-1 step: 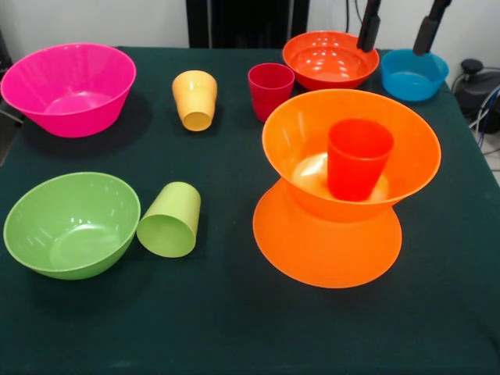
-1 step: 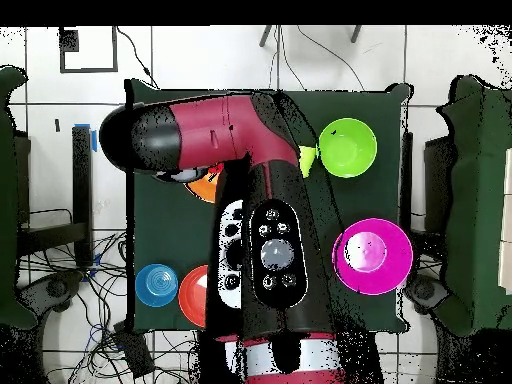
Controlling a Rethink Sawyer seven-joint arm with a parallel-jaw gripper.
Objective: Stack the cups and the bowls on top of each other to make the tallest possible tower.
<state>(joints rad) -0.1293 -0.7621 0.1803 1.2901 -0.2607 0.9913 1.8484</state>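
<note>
The gripper [image 1: 398,30] hangs open and empty over the stacked orange bowls and red cup, the tower [image 1: 344,187] just below it only two orange bowls and a cup, the pink bowl [image 1: 69,87] and others unstacked

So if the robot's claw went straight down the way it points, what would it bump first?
Probably the bowls. The gripper is open and points down: both fingers hang high above the stacked orange bowls. Depth is hard to judge, so it might miss.
</note>
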